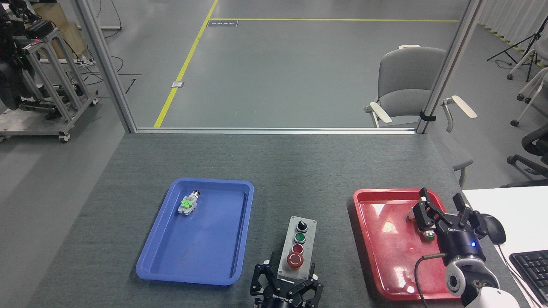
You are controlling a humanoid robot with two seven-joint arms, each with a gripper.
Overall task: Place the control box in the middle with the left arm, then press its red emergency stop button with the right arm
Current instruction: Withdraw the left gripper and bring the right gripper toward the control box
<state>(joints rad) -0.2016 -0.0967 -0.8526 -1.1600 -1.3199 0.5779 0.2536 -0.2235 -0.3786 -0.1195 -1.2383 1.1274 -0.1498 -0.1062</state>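
Grey cloth covers the table (pixel 274 171). At 6 o'clock the box (pixel 297 248) sits between the blue tray (pixel 158 265) and red tray (pixel 368 239), the left gripper (pixel 287 278) open around its near end. Right gripper (pixel 445 209) spreads wide over red tray. Chair (pixel 406 85) at 1 o'clock.

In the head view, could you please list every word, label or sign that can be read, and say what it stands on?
Nothing reads with certainty.
Left gripper: white brand lettering on its body, too blurred.
Right gripper: white brand lettering, too small.
Floor sign: dark plate with pale characters, too small.
Control box: white marks on the large red button, not legible.
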